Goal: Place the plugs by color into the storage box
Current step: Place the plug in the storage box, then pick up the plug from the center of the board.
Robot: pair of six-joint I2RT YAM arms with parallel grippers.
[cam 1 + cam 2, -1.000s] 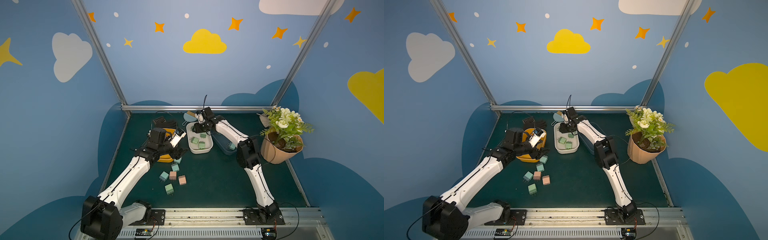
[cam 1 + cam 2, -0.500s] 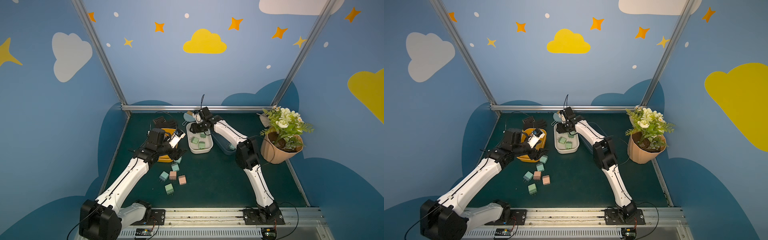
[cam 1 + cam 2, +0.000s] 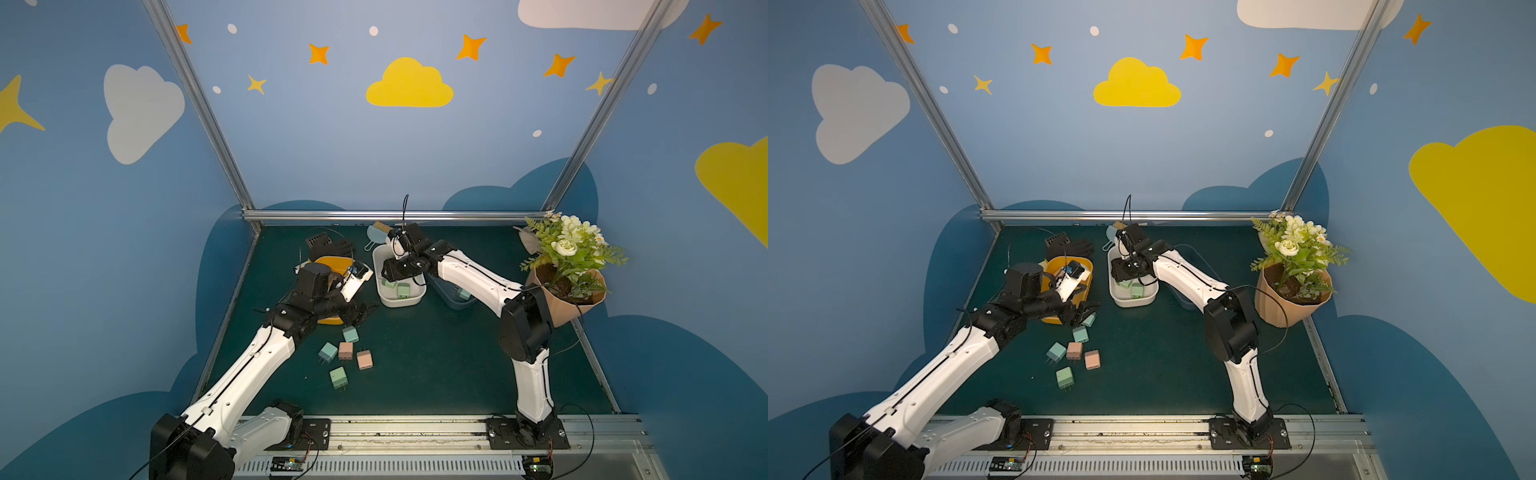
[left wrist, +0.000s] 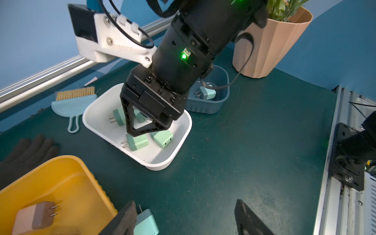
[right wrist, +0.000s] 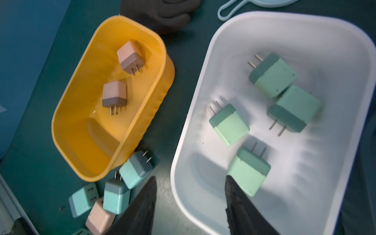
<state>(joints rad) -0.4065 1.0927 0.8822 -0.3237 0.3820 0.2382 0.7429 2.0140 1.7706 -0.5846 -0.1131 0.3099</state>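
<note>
Gap between my right jaws has widened since a second ago: they stand open and empty over the white tub [image 5: 315,173], a green plug [image 5: 249,172] lying in it just past one fingertip [image 5: 234,189], three more beyond. My left jaws stay open high over the bench [image 4: 244,152], near the yellow tub [image 4: 67,183], a light blue plug [image 4: 145,224] between them beside one finger [image 4: 124,219].

Nothing legible on my rig in any view. Closest candidate is a small pale mark [image 4: 187,51] beside the green light [image 4: 184,56] on my right arm [image 4: 195,30], too small to read. The plugs [image 5: 230,124] show plain faces with no readable print.
</note>
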